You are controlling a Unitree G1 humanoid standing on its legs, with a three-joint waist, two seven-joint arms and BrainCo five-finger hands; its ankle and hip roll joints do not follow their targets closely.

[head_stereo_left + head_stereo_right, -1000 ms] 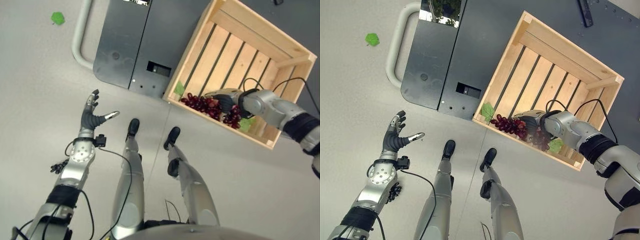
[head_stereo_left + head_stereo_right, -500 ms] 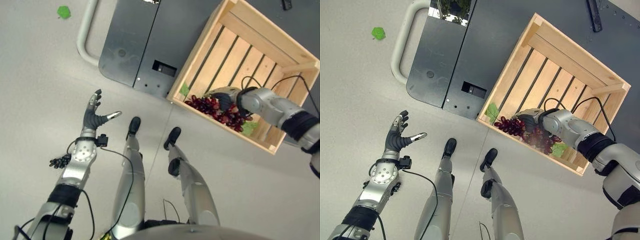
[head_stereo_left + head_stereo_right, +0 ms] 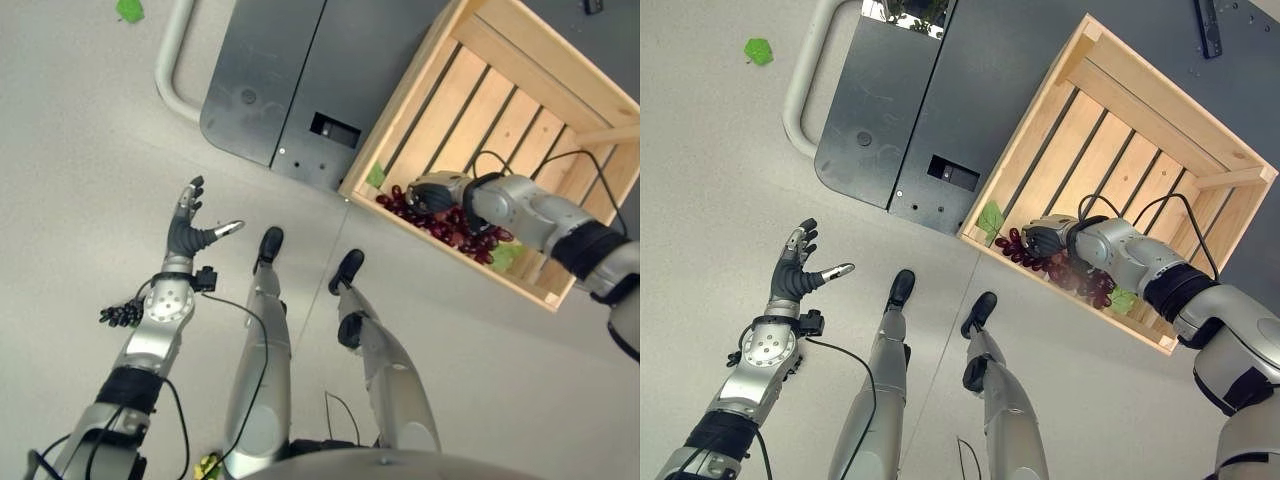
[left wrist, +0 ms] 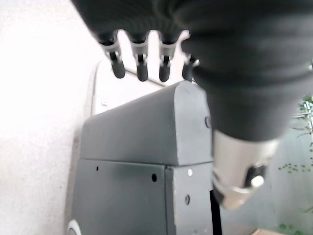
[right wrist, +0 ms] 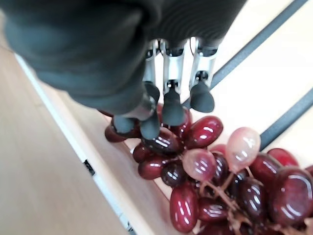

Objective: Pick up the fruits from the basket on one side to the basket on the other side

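A wooden slatted crate [image 3: 1200, 175] sits on a dark grey metal table to the robot's right, serving as the basket, and a bunch of dark red grapes [image 3: 1065, 270] lies inside it along the near wall, close to the near left corner. The right hand [image 3: 1045, 238] is down in the crate on top of the bunch; in the right wrist view its fingers [image 5: 171, 105] curl downward with their dark tips pressing onto the uppermost grapes [image 5: 215, 171], the thumb close against them, so the hand is closing on the fruit, which rests on the crate's boards beside the pale inner wall [image 5: 54, 161]. Green leaves [image 3: 990, 217] lie at the corner end of the bunch and another leaf [image 3: 1124, 299] at the far end, both inside the crate.

The crate's near wall stands between the grapes and the open floor. Just beyond the crate's left side lies more of the dark grey metal table with a light grey curved handle bar [image 3: 798, 85] at its far left edge; a small green scrap [image 3: 758, 50] lies on the floor past that.

The left hand [image 3: 186, 230] is held over bare floor well to the left, fingers [image 4: 142, 63] straight and spread, thumb out, holding nothing.
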